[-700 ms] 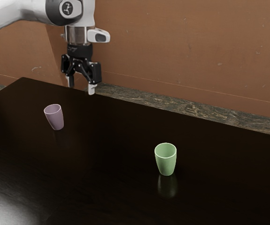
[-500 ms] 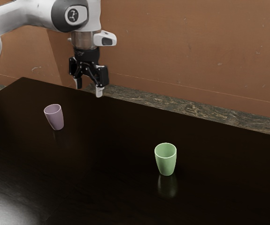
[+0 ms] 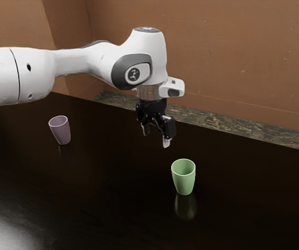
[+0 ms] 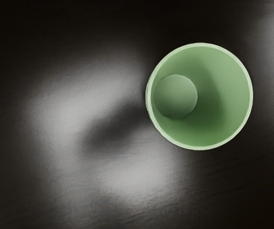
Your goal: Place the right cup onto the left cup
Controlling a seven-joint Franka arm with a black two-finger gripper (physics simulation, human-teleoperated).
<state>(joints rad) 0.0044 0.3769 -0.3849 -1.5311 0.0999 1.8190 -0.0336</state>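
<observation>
Green cup (image 3: 183,179) stands upright near the empty gripper (image 3: 156,138), 2 fingers spread, its arm (image 3: 76,61) bearing a round emblem (image 3: 133,74).

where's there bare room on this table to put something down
The table is bare between the purple cup and the green cup, and from the green cup toward the exterior view's right. It's crowded near the green cup, where the open gripper hangs.
</observation>
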